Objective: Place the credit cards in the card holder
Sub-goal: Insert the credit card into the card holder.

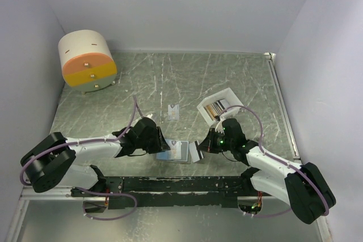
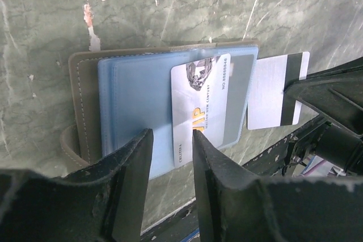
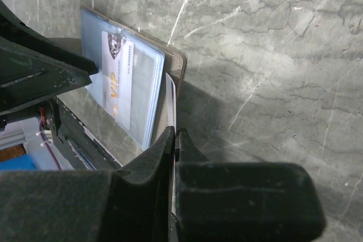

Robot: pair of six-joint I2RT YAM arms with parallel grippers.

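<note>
The card holder (image 1: 177, 151) lies open near the table's front edge, light blue inside, taupe-grey rim. A pale VIP credit card (image 2: 205, 103) sits in its clear sleeve. My left gripper (image 1: 163, 144) is open, its fingers (image 2: 136, 162) over the holder's near edge (image 2: 125, 111), holding nothing. My right gripper (image 1: 203, 144) is shut on a white card with a black stripe (image 2: 277, 92), held edge-on at the holder's right side; the card (image 3: 171, 97) and the holder (image 3: 122, 77) show in the right wrist view. Another card (image 1: 174, 111) lies on the table further back.
A white slotted tray (image 1: 218, 106) with more cards stands behind my right gripper. A round cream-and-orange drum (image 1: 88, 60) stands at the back left. The black mounting rail (image 1: 181, 185) runs just in front of the holder. Walls close in on both sides.
</note>
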